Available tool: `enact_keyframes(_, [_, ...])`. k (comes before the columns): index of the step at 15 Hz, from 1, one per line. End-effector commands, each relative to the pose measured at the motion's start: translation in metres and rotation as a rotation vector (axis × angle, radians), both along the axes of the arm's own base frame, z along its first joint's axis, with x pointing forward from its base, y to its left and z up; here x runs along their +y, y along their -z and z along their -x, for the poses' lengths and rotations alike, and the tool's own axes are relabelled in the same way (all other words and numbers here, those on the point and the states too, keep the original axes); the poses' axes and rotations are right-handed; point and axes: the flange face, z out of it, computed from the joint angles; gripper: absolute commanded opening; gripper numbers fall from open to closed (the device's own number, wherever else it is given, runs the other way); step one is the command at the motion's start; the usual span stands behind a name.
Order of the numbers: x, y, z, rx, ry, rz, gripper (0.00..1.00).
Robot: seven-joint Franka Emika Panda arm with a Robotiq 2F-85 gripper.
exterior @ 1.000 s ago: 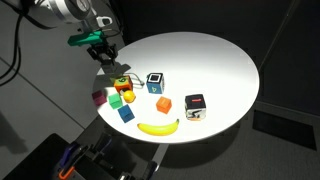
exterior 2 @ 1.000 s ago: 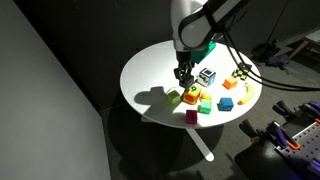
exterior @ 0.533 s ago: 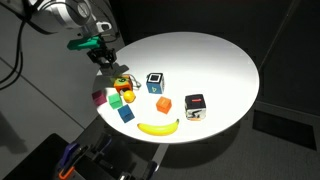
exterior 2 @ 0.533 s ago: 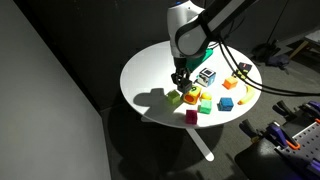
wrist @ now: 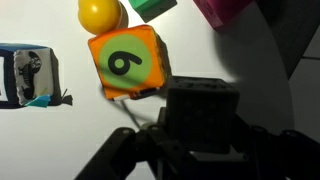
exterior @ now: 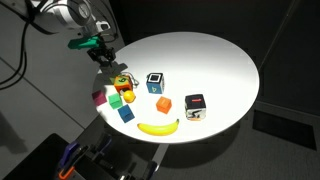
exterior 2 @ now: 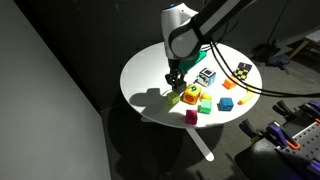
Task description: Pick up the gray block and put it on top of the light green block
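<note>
While the hand [wrist: 200, 128] is clamped shut on the gray block [wrist: 202, 100], the orange block [wrist: 125, 62] sits just beside it in the wrist view, its orange face bearing a dark numeral, on the white desk [wrist: 60, 130]. A yellow ball [wrist: 100, 13] touches that block. In an exterior view the hand [exterior: 104, 56] hangs near the desk's rim, close to the orange block [exterior: 121, 83].

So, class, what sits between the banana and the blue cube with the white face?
An orange block lies between them, seen in an exterior view.
</note>
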Motion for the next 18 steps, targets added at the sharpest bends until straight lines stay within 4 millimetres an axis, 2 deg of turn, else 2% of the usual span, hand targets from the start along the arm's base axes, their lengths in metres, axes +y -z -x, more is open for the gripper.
enact_keyframes(1, [0.011,0.001,-0.011,-0.017,0.030,0.007,0.31])
enact_keyframes(18, [0.012,0.029,-0.028,-0.015,0.049,0.022,0.31])
